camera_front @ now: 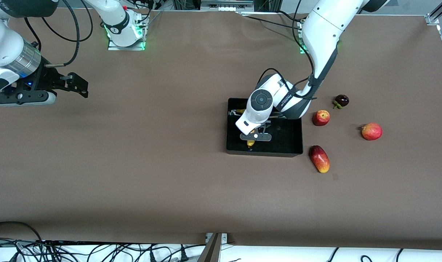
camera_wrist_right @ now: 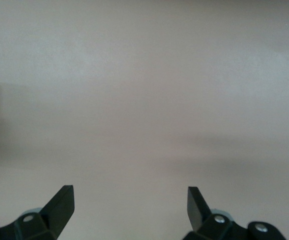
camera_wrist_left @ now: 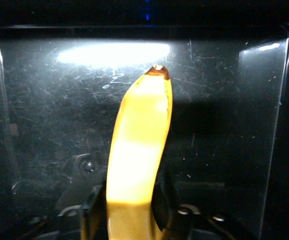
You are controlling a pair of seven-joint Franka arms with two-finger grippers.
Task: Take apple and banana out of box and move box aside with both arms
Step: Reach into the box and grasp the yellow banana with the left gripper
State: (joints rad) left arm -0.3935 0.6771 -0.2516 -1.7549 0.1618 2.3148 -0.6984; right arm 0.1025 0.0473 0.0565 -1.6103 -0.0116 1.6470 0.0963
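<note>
Spreading across nearly the whole front view, the brown table carries the black box toward the left arm's end. The left arm reaches down into it, its wrist hiding much of the box's inside. The left gripper has its fingers on both sides of the banana, closing on it, with the brown tip pointing over the box's scratched, glossy floor; from the front only a yellow sliver peeks out below the hand. The right gripper waits over bare table at the right arm's end, fingers spread wide. Beside the box lie a mango-like fruit, an apple, a pomegranate, and a dark purple fruit.
</note>
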